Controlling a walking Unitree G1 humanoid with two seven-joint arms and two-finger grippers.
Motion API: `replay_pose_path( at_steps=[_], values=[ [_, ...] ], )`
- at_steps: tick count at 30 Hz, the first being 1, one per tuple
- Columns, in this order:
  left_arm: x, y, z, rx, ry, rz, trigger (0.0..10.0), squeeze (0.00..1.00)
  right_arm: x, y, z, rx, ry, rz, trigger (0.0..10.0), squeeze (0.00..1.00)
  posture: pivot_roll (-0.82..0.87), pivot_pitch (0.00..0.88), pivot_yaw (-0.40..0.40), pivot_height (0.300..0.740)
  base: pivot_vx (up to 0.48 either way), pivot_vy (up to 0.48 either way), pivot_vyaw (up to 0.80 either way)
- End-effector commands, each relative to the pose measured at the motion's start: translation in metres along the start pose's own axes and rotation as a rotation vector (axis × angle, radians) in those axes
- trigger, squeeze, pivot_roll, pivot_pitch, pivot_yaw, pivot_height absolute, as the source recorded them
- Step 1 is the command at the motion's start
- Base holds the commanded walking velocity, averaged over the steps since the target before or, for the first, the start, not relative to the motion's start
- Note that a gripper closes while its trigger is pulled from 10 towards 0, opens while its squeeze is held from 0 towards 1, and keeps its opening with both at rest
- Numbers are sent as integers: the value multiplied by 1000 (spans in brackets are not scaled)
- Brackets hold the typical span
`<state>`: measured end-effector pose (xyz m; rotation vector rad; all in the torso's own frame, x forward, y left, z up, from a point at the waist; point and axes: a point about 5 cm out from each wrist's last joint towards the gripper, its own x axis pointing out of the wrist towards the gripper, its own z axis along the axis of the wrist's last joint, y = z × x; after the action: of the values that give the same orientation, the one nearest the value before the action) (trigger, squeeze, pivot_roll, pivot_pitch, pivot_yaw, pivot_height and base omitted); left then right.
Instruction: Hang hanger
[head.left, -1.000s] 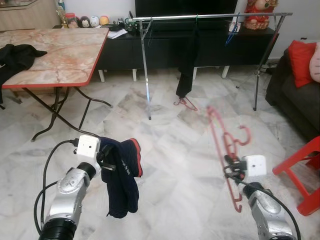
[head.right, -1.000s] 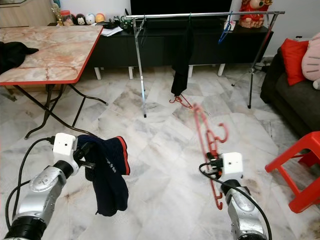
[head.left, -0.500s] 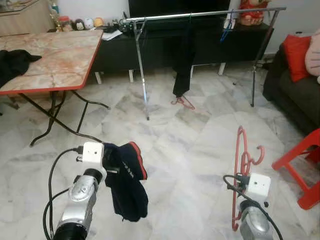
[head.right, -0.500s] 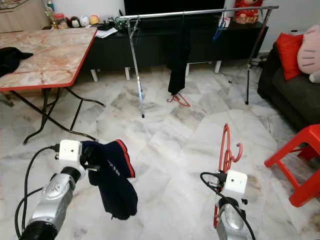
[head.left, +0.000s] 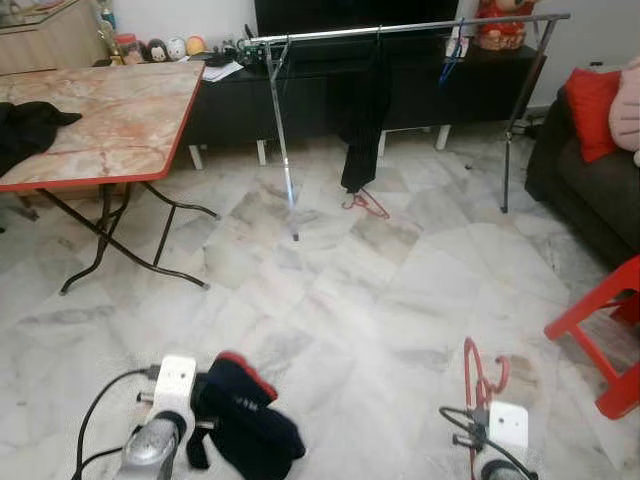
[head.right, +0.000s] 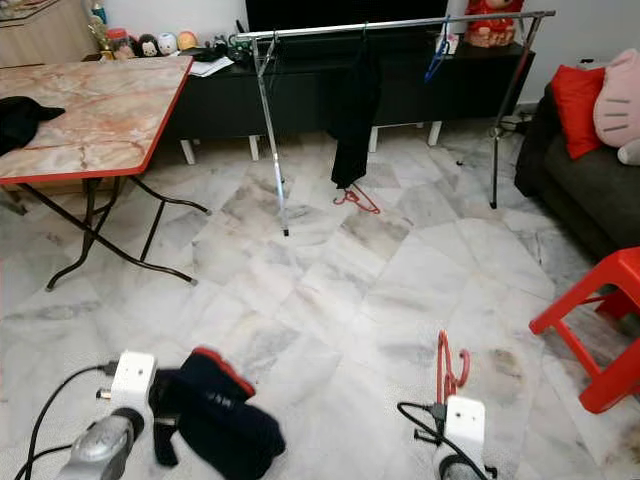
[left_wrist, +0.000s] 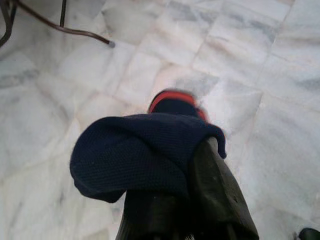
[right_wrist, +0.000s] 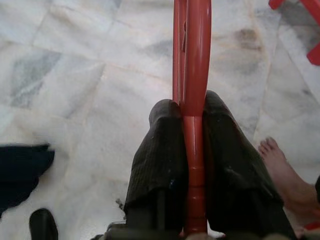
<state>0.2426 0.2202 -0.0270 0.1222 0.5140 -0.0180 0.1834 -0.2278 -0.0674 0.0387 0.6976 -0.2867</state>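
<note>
A red plastic hanger (right_wrist: 192, 50) is pinched between the two black fingers (right_wrist: 160, 150) of my right gripper (right_wrist: 192, 112), which is shut on its stem. In the eye views the hanger (head.left: 478, 375) stands upright, low at the right. My left gripper (left_wrist: 192, 150) is shut on a navy garment with red trim (left_wrist: 135, 150), which drapes over its fingers and bunches low at the left (head.left: 240, 425). Across the room stands the metal clothes rail (head.left: 400, 25), with a black garment (head.left: 360, 100) and a blue hanger (head.left: 455, 55) hanging on it.
Another red hanger (head.left: 365, 205) lies on the floor under the rail. A folding table (head.left: 110, 120) with a black cloth (head.left: 30, 120) stands at the left. To the right are a red stool (head.left: 600, 330) and a dark sofa (head.left: 590, 190). A person's bare foot (right_wrist: 280, 165) is close to my right gripper.
Both arms have dropped toward the bottom of the view, carrying the navy garment and the red hanger down. The hanger has swung from tilted to upright. The camera has shifted a little.
</note>
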Motion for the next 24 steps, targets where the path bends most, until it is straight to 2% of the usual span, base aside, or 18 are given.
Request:
replay_pose_path(
  at_steps=[1, 5, 8, 18, 22, 24],
  values=[
    [5, 3, 13, -42, -54, 15, 10000, 0, 3, 0, 9, 25, -43, 11, 10000, 0, -37, 0, 28, 740, 0, 0, 0],
    [6, 0, 15, -41, -63, 10, 10000, 0, 4, 2, 13, 38, -49, 20, 10000, 0, -43, 0, 30, 740, 0, 0, 0],
    [7, -2, 16, -53, -67, 11, 10000, 0, 4, 6, 14, 14, -62, 50, 10000, 0, -33, 0, 26, 740, 0, 0, 0],
    [10, -8, 22, -77, -90, -8, 10000, 0, 3, 11, 10, 18, -59, 77, 10000, 0, -34, 0, 27, 740, 0, 0, 777],
    [11, -8, 22, -82, -82, -5, 10000, 0, 2, 12, 10, 49, -59, 87, 10000, 0, -32, 0, 27, 740, 0, 0, 0],
    [11, -7, 21, -83, -74, 2, 10000, 0, 3, 12, 11, 55, -67, 77, 10000, 0, -33, 0, 29, 740, 0, 382, 0]
  ],
)
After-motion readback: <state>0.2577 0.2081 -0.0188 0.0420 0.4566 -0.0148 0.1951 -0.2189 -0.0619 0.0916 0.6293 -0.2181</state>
